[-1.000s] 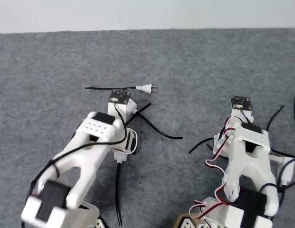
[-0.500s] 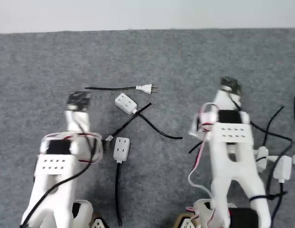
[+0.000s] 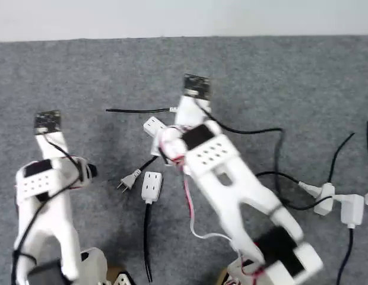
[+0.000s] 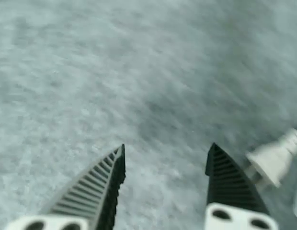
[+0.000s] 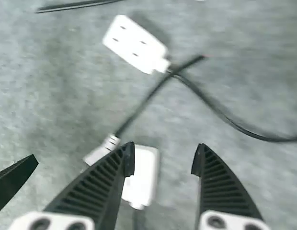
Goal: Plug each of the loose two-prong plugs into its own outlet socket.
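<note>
Two white outlet sockets lie mid-table: one [image 3: 152,125] [image 5: 135,44] farther back, one [image 3: 151,185] [image 5: 141,179] nearer, on a black cord. A loose two-prong plug [image 3: 129,180] [image 5: 98,152] rests just left of the nearer socket. My right gripper [image 5: 165,145] hangs open above that socket and plug, holding nothing. Its arm [image 3: 213,157] reaches across the middle and covers the head of a second plug, whose black cable [image 3: 136,110] runs left. My left gripper [image 4: 167,146] is open over bare carpet, with a white plug [image 4: 275,158] off to one side.
Grey carpet [image 3: 83,71] covers the table. At the right edge lie more white plugs and sockets [image 3: 323,191] [image 3: 350,209] with black cords. A black cable [image 3: 255,130] loops behind the right arm. The left arm [image 3: 44,184] stands at the far left.
The left arm has swung from over the sockets to the far left. The right arm has swept from the right side across to the middle, above the sockets.
</note>
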